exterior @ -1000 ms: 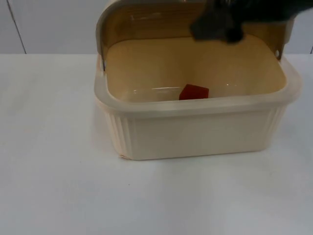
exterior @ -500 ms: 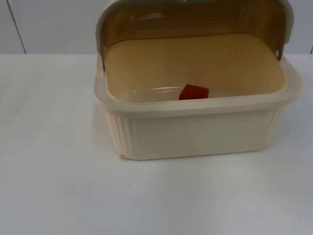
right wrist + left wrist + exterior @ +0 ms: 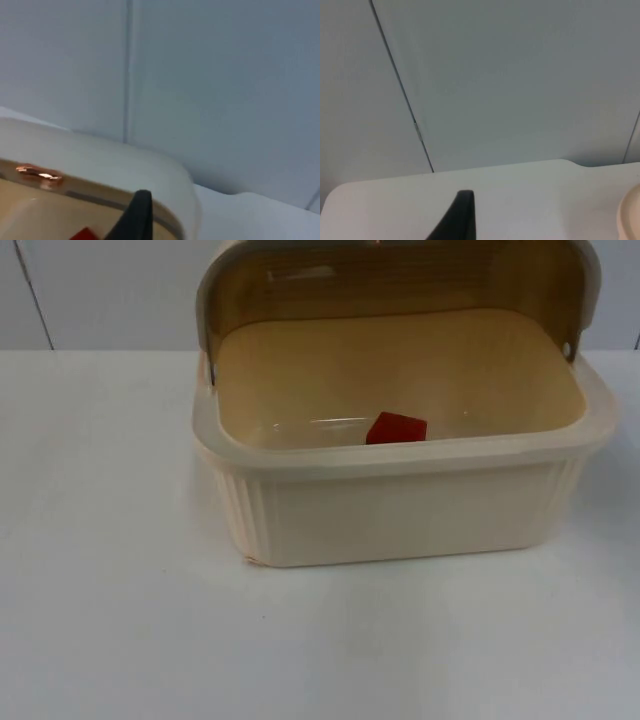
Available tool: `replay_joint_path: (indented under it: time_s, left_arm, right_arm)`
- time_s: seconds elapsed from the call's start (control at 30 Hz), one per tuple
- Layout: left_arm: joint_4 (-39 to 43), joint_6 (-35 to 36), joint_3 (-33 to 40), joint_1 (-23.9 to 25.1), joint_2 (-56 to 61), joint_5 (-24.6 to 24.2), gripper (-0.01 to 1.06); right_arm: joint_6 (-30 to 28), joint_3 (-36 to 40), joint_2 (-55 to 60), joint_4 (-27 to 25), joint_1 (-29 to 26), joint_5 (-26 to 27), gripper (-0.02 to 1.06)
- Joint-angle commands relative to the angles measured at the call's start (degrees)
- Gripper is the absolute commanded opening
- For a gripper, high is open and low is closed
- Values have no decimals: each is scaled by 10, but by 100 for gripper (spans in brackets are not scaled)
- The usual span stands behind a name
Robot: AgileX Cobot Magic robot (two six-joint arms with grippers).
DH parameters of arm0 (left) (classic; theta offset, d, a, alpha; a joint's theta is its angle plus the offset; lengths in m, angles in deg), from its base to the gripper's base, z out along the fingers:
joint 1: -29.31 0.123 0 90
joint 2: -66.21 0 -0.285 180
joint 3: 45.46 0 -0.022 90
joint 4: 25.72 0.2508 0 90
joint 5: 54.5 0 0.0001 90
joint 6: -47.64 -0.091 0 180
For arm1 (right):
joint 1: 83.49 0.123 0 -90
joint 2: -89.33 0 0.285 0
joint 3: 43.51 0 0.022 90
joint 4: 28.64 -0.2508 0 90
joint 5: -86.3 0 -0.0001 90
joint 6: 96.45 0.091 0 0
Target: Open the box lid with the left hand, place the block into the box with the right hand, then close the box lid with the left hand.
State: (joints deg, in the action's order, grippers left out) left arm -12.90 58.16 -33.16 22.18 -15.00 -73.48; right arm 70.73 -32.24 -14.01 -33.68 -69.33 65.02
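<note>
The cream plastic box (image 3: 400, 510) stands in the middle of the table with its hinged lid (image 3: 390, 280) swung up and back. A red block (image 3: 397, 428) lies on the box floor near the back wall. My left gripper (image 3: 462, 220) hangs above the white table facing the partition wall, with a bit of the box's rim (image 3: 630, 215) beside it. My right gripper (image 3: 137, 215) is raised over the box's pale rim (image 3: 100, 155), and a sliver of the red block (image 3: 85, 234) shows beneath it.
White table top (image 3: 110, 620) stretches in front of the box and to both its sides. The grey partition wall (image 3: 100, 290) rises right behind the box.
The dark right arm that hung over the back of the box one second ago has drawn away, out of the top view. The block and the open lid have not moved.
</note>
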Motion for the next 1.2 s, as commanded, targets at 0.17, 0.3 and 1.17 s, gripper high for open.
replay_joint_path:
  time_s: [0.17, 0.3, 1.17]
  left_arm:
    - [-15, -8, -1, -13, -3, -7, 104]
    - [-15, -26, -26, -49, -31, -31, 104]
    - [-95, -582, -446, -255, -380, -192, 35]
  right_arm:
    - [-10, -5, -41, -8, -86, 0, 93]
    - [-10, -15, -68, -6, -121, -4, 93]
    - [-10, -30, -82, 23, -136, -12, 93]
